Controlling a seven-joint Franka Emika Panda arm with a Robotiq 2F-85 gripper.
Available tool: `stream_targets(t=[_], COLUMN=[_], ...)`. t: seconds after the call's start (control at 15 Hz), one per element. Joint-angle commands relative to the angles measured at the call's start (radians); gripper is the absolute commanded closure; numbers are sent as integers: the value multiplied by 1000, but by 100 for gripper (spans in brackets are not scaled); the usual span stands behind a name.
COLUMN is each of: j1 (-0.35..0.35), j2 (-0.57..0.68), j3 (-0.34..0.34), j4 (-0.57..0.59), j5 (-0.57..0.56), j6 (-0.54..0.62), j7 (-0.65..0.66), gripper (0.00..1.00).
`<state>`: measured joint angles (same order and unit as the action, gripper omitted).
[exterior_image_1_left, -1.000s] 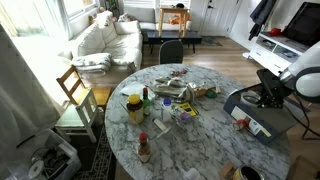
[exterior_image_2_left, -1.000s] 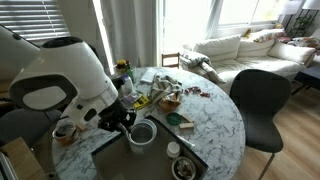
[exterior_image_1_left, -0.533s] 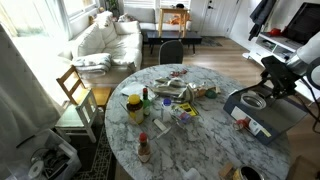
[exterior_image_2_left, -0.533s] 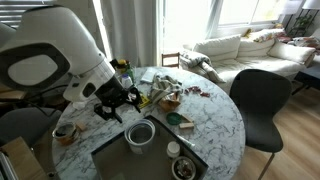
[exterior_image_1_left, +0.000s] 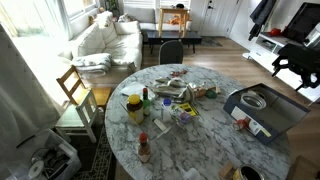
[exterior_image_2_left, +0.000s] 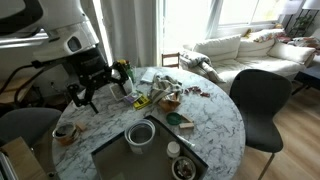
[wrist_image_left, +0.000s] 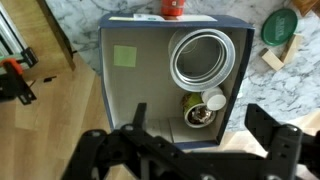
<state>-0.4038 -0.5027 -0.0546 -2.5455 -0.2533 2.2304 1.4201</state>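
My gripper (exterior_image_1_left: 290, 68) hangs open and empty, high above a shallow grey box (exterior_image_1_left: 283, 117) at the edge of the round marble table (exterior_image_1_left: 205, 135). A clear plastic tub sits in the box. In the wrist view the box (wrist_image_left: 108, 80) lies below the gripper (wrist_image_left: 200, 125), with the tub (wrist_image_left: 203, 58) at its upper right, a small green cup (wrist_image_left: 195, 113) and a white lid (wrist_image_left: 213, 100) beside it, and a green note (wrist_image_left: 124, 57). In an exterior view the gripper (exterior_image_2_left: 85, 92) is up and left of the tub (exterior_image_2_left: 141, 134).
Bottles, a yellow jar (exterior_image_1_left: 134, 107), a red-capped bottle (exterior_image_1_left: 143, 148) and wrappers crowd the table's middle. A green dish (exterior_image_2_left: 174, 119) lies near the box. A dark chair (exterior_image_2_left: 255, 100) and a wooden chair (exterior_image_1_left: 75, 90) stand at the table; a sofa (exterior_image_1_left: 105, 38) is behind.
The gripper has opened, let go of the clear plastic tub in the box, and risen well clear of the table.
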Motion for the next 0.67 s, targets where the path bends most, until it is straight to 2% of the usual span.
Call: stream_targets(t=[0.0,0.13,0.2,0.27,0.6], j1=[13,31,40,26,44], j2=[-8,5,7,-5,0], j3=[13,28,30,17,30], j4=[67,103,98,87,100], j5=[-83,-119,-134,-99,-118], j6=[-110,-128,-78,-94,-93], j7=[-119,-179,-204,-162,-189], gripper=[0,0,0,0,0])
